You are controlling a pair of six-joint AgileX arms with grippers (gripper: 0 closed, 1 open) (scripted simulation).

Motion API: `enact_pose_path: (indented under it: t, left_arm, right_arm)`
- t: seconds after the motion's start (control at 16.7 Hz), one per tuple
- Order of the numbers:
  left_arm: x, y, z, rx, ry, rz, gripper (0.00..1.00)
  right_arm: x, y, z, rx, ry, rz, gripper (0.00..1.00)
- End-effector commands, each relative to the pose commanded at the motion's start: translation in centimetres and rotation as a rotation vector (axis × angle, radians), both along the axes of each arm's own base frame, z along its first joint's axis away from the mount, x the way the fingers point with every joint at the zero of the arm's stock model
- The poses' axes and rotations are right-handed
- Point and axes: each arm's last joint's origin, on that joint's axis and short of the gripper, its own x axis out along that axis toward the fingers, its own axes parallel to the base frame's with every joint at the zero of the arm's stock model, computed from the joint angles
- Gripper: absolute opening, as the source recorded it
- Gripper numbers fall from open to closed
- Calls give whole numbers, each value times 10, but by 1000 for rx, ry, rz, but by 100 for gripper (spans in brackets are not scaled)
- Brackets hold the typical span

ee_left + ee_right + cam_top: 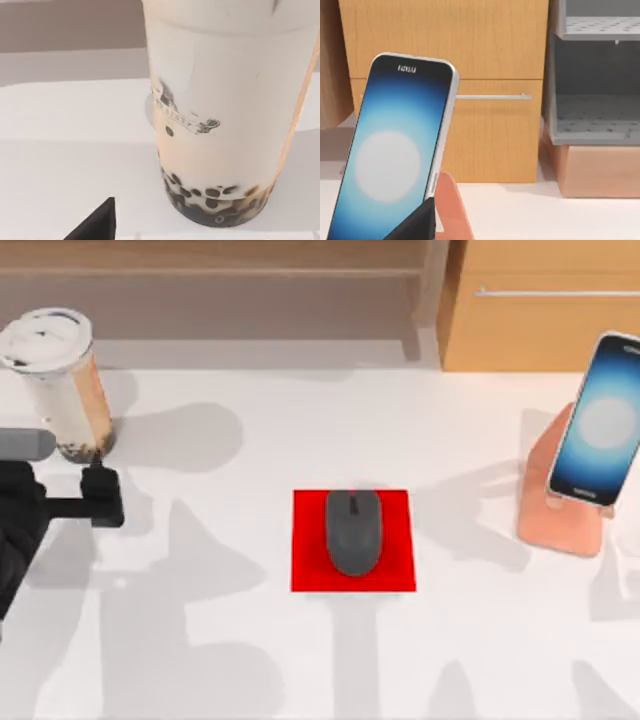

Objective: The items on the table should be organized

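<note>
The milk tea cup (55,380) stands upright at the table's (200,640) far left corner. My left gripper (58,485) hovers just in front of it, open, with one fingertip (100,495) clear of the cup. Up close, the left wrist view shows the cup (220,125) and nothing is gripped. A dark grey mouse (353,532) lies on the red mat (310,570) at mid-table. At the right, the phone (600,420) leans on the pink stand (560,525). My right gripper (530,235) is open just before the phone (390,160).
A wooden cabinet (540,310) with a metal handle stands behind the table at the right, and a low shelf (200,290) runs along the back left. In the right wrist view a grey shelf unit (595,90) stands beside the cabinet (485,125).
</note>
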Motion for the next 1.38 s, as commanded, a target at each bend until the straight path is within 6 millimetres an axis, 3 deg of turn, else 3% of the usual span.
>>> enact_pose_path:
  t: [0.36,0.78,1.14,1.38]
  left_arm:
    - [49,1,-9,-49,-187,2,100]
    - [54,0,-11,-54,-201,-1,100]
    - [82,1,-14,-54,-204,2,100]
    - [83,1,-14,-54,-203,2,100]
  right_arm:
    - [0,0,0,0,0,0,100]
    - [0,0,0,0,0,0,100]
    - [0,0,0,0,0,0,100]
    - [0,0,0,0,0,0,100]
